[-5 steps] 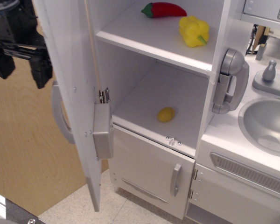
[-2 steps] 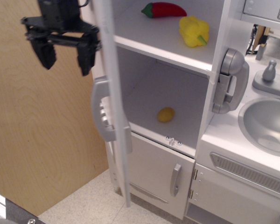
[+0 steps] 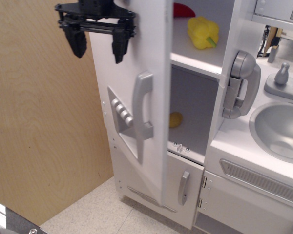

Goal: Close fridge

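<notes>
Standing upright at the middle of the view, the tall white toy-kitchen fridge [image 3: 205, 73] has its large white door [image 3: 136, 97] part-way shut, the door's long axis vertical and its outer face turned toward the camera and a little leftward. A gap remains on the door's right, toward the grey toy phone [image 3: 240, 85] on the fridge's right post. The vertical grey handle [image 3: 141, 95] and the recess with four round buttons [image 3: 123, 112] sit on the door's face. Through the gap show a yellow toy pepper [image 3: 203, 31] and the tip of a red toy chilli [image 3: 184, 10] on the upper shelf, and a small yellow round fruit [image 3: 175, 119] on the lower one. Left of the handle and higher up, the black gripper [image 3: 96, 41] hangs with its fingers spread wide, holding nothing, close against the door's upper face. Right of the fridge lies the grey sink basin [image 3: 278, 129].
</notes>
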Available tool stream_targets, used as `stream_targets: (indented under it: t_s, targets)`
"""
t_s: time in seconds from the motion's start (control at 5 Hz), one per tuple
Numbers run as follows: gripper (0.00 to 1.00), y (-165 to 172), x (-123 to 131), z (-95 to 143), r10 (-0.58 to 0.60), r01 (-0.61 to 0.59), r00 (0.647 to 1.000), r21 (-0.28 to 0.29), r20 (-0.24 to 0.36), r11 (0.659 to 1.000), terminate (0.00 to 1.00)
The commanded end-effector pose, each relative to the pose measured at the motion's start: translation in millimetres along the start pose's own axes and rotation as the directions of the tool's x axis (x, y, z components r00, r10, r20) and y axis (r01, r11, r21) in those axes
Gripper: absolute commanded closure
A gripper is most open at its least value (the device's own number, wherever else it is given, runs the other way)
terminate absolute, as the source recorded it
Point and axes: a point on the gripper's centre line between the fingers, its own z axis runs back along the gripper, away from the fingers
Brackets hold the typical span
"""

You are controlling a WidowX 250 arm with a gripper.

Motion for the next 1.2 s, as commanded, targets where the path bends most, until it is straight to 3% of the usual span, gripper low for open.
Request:
stream_targets:
  t_s: [0.0,0.2,0.4,1.0]
  targets:
    - [0.00,-16.6,26.2,-2.0,-0.028,0.025,0.997,0.041,0.068,0.999,0.00]
    - [0.00,-24.0,35.4,-11.0,-0.043,0.039,0.996,0.047,0.077,0.998,0.00]
    - [0.00,-30.9,42.7,-12.6,-0.060,0.054,0.990,0.048,0.126,0.997,0.00]
    - [0.00,-39.1,63.5,-7.0,-0.003,0.001,0.990,0.012,0.140,1.000,0.00]
